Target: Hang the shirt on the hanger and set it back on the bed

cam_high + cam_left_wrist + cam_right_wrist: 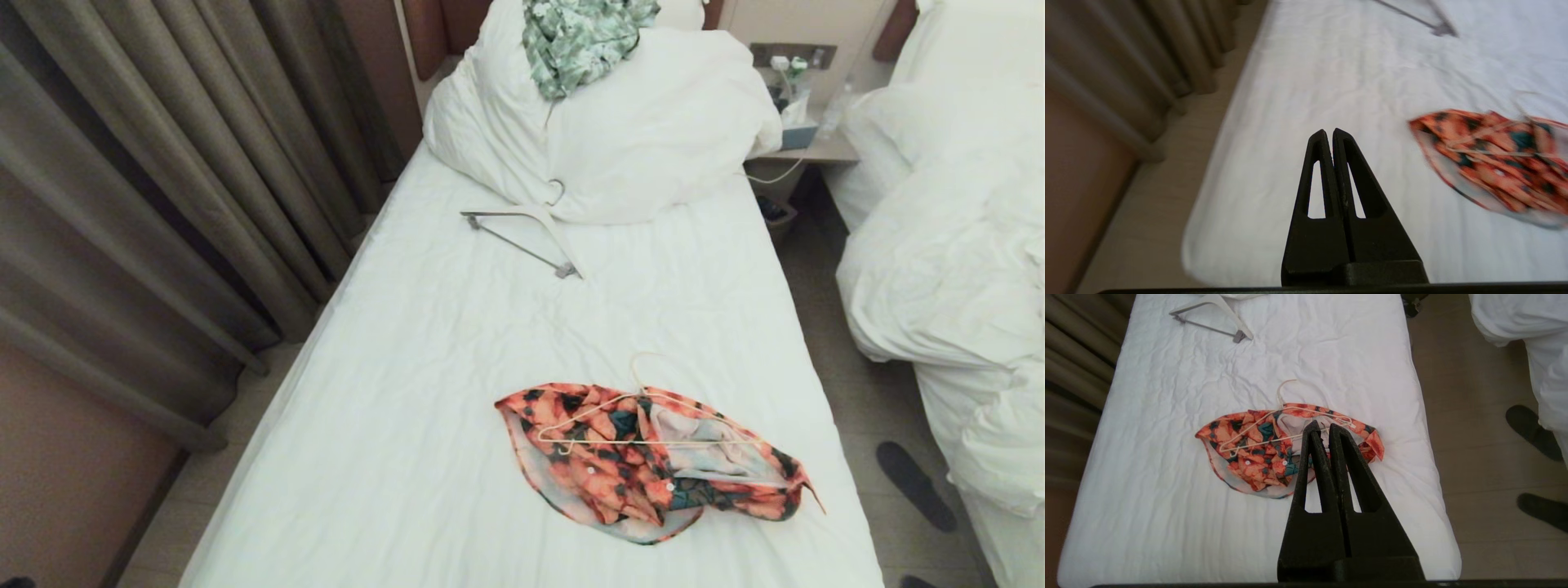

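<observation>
1. Left gripper (1329, 132): fingers pressed tight together, nothing in them. It hangs above the bed's left edge, near the floor by the curtains (139, 188), well apart from the shirt.
2. Right gripper (1323, 426): fingers almost together w/ only a thin slit, holding nothing. It hangs short of the shirt, not touching it.
3. Neither arm shows in the head view.
4. Shirt (645, 461) lies crumpled on the bed (392, 425), near the foot end, a bit to the right. It's bunched up, so sleeves & collar are hard to pick out.
5. Hanger (633, 408) lies w/ the shirt; hook sticks out onto the sheet toward the pillow. Left half of the wire sits on top of the cloth. The right end is hard to follow: can't tell if it goes under the cloth.
6. Thicker white hanger (526, 237) lies farther up the bed, its hook against the big pillow (620, 139).
7. Green-and-white garment (580, 41) sits on top of the pillow, cut off at the top edge.
8. 2nd bed (947, 245) on the right is only partly in view. Dark slippers (914, 486) on the floor beside it.
</observation>
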You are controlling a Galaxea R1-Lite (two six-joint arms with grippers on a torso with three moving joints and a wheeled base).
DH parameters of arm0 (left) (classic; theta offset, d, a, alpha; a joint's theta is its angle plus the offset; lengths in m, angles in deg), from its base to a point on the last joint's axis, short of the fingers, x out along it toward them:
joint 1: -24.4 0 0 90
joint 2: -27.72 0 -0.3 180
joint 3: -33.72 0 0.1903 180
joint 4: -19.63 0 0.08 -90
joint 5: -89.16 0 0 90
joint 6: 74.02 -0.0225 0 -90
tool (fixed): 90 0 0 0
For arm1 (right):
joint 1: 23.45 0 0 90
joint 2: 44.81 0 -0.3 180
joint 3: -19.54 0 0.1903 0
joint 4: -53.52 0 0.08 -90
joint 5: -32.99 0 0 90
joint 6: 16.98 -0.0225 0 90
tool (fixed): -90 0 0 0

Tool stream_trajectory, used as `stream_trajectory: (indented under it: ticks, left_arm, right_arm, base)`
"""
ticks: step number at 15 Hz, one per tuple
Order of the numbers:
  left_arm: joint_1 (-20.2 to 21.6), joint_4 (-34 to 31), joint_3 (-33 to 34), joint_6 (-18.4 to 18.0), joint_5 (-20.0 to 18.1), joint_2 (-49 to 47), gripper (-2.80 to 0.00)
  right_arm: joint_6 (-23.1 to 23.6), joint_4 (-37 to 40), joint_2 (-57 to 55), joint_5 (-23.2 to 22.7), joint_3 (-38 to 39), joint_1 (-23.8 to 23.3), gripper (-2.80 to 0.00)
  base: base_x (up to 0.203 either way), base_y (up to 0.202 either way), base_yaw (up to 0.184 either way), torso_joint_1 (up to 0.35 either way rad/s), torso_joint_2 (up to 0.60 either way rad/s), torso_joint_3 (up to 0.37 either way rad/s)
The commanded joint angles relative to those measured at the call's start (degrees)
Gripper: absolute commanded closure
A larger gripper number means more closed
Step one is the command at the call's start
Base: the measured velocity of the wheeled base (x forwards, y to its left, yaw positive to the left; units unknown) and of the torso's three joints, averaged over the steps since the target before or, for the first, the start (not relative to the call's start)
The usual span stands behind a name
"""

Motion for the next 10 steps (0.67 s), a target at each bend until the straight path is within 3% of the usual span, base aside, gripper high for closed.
stream_trajectory:
  ticks: [1,5,10]
  left_arm:
    - [0.41,-0.02,3.03,-0.11,-2.66,4.27,0.0]
    - [0.14,-1.88,7.75,-2.82,-7.44,11.16,0.0]
    - [0.14,-3.12,7.92,-3.48,-8.0,10.99,0.0]
  right_arm:
    - [0.54,-0.67,0.03,-0.19,1.46,0.19,0.0]
    - [2.23,-2.96,1.31,-0.02,6.78,0.29,0.0]
    - [3.89,-6.65,2.99,-0.02,9.66,4.47,0.0]
  base:
    - [0.0,0.0,0.0,0.0,0.0,0.0]
    - [0.0,0.0,0.0,0.0,0.0,0.0]
    - [0.0,0.0,0.0,0.0,0.0,0.0]
